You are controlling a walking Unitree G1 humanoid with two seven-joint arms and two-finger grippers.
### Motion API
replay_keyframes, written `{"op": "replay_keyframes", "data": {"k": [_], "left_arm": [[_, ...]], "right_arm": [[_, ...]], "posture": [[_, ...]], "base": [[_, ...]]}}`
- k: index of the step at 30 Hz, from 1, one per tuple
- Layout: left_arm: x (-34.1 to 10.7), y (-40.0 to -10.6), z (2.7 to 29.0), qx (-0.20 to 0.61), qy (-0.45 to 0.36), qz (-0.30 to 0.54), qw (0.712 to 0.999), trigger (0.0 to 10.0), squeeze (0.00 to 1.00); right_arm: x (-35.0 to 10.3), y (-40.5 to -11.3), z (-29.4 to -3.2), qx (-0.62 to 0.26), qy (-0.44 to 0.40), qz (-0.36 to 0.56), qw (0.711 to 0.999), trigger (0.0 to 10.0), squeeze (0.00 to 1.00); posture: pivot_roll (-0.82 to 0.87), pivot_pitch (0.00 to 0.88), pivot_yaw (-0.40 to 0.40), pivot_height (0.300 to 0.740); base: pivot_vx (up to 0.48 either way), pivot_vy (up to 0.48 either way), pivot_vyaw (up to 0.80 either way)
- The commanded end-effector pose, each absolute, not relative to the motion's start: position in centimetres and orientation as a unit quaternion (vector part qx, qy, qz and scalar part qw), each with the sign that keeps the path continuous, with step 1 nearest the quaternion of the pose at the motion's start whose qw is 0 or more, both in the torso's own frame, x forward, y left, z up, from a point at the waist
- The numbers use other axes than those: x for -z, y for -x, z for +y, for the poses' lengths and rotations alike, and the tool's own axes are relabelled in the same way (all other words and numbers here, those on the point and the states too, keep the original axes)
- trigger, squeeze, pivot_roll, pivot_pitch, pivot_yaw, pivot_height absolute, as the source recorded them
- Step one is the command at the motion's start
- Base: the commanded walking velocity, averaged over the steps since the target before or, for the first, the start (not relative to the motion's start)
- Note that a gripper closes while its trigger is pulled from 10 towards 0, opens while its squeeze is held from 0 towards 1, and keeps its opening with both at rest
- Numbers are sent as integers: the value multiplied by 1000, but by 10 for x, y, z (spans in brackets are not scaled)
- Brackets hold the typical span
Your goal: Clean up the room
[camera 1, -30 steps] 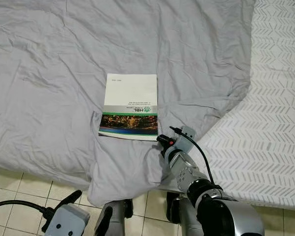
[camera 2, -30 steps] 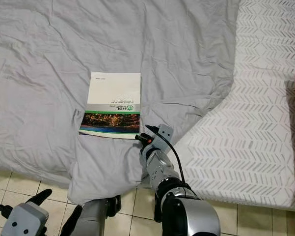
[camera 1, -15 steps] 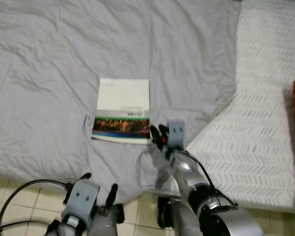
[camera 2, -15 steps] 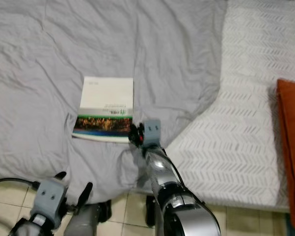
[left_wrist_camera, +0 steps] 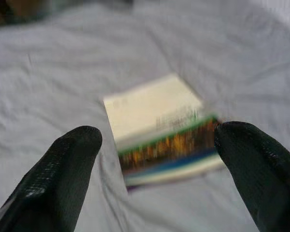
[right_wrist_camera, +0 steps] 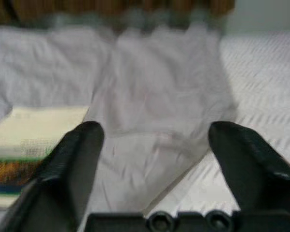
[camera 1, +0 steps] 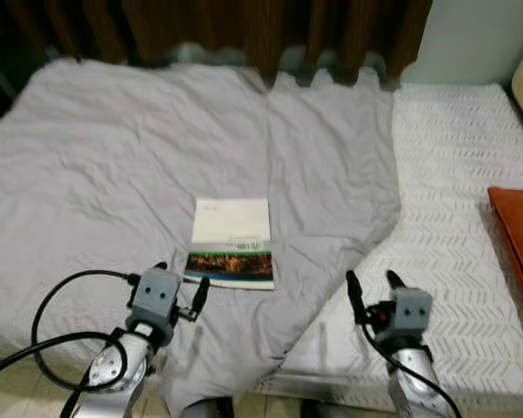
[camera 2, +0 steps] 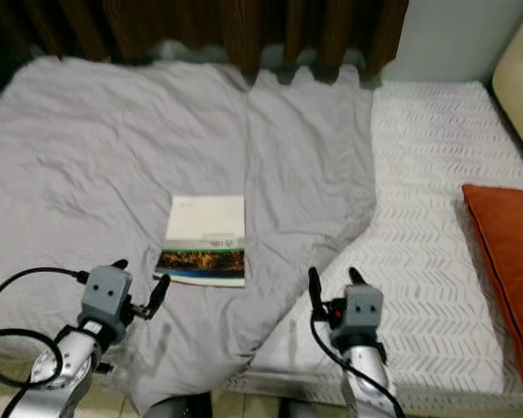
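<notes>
A booklet (camera 1: 232, 241) is seen lying flat on the grey sheet (camera 1: 104, 174), its print too blurred to be read. The left gripper (camera 1: 181, 280) is held just before it, the right gripper (camera 1: 371, 292) over the sheet's edge; both are spread open, empty. An orange cushion (camera 1: 518, 231) is cut off at the frame's edge.

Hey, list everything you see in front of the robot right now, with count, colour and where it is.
booklet: one, white with a green and dark picture band, lying flat on the grey blanket, near the bed's front edge.
blanket: one, grey, rumpled, covering the left and middle of the bed.
mattress cover: one, white with a chevron pattern, bare on the right of the bed.
cushion: one, orange, at the bed's right edge.
curtain: one, dark brown, behind the bed.
left gripper: one, black fingers, open, just before the booklet.
right gripper: one, black fingers, open, above the mattress cover.
</notes>
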State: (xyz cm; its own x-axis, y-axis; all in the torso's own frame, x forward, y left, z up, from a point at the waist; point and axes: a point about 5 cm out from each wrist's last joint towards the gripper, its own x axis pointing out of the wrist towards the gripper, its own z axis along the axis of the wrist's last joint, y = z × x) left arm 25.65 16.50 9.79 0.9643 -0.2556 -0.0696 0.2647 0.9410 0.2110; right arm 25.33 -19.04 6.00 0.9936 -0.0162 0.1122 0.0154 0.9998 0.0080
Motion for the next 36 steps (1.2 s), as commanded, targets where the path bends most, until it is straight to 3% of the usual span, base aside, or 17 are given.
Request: {"op": "replay_keyframes", "data": {"k": [1,5,7,14,15,20,23,29,36], "left_arm": [[-96,-253,163,136,-102,24,985,10000,0],[-114,-242,157,122,-67,-13,990,10000,0],[-111,-240,159,112,-62,-13,992,10000,0],[-87,-243,168,68,-35,0,997,10000,0],[-87,-244,168,67,-35,-1,997,10000,0],[-83,-254,170,56,-28,1,998,10000,0],[-80,-255,165,66,-41,4,997,10000,0],[-75,-252,157,89,-37,5,995,10000,0],[-77,-257,157,108,-34,4,994,10000,0]], "right_arm": [[-66,-247,-199,22,-3,-71,997,10000,1000],[-78,-206,-215,47,-28,-89,994,10000,1000],[-78,-199,-214,40,-26,-81,996,10000,1000],[-76,-202,-209,3,-17,-46,999,10000,1000],[-76,-203,-207,-4,-12,-42,999,10000,0],[-80,-207,-193,-46,15,-22,999,10000,0],[-77,-215,-201,-45,13,-2,999,10000,0],[-74,-230,-199,-36,14,16,999,10000,0],[-68,-234,-188,-47,15,26,998,10000,0]], "posture": [[-48,0,47,740],[-45,0,52,740],[-44,0,41,740],[-45,0,15,740],[-45,0,15,740],[-50,0,-3,740],[-55,0,-41,740],[-51,0,-42,740],[-49,0,-16,740]], "base": [[0,0,0],[0,0,0],[0,0,0],[0,0,0],[0,0,0],[0,0,0],[0,0,0],[0,0,0],[421,0,0]]}}
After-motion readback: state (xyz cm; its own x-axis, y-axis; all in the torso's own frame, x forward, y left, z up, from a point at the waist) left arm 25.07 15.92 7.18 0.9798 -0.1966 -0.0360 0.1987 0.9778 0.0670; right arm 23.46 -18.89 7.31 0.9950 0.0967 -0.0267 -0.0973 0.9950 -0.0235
